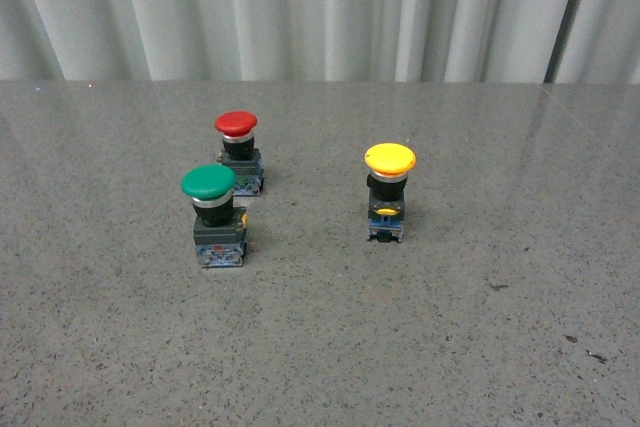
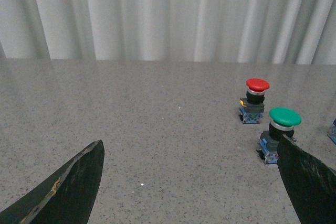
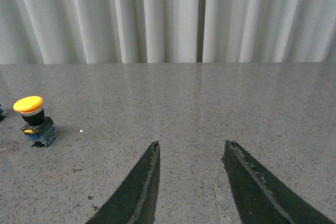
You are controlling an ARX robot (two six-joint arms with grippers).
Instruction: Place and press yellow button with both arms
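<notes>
The yellow button (image 1: 389, 192) stands upright on the grey speckled table, right of centre in the front view, with its yellow cap up. It also shows in the right wrist view (image 3: 34, 120), far to one side of my right gripper (image 3: 191, 148), which is open and empty above bare table. My left gripper (image 2: 191, 145) is open wide and empty; only a bit of the yellow button's base is in its view, at the right edge. Neither arm shows in the front view.
A green-capped button (image 1: 213, 213) and a red-capped button (image 1: 239, 151) stand left of centre. Both show in the left wrist view, the green one (image 2: 278, 134) just past one finger (image 2: 307, 182) and the red one (image 2: 254, 99) farther off. White curtain (image 1: 320, 7) behind the table.
</notes>
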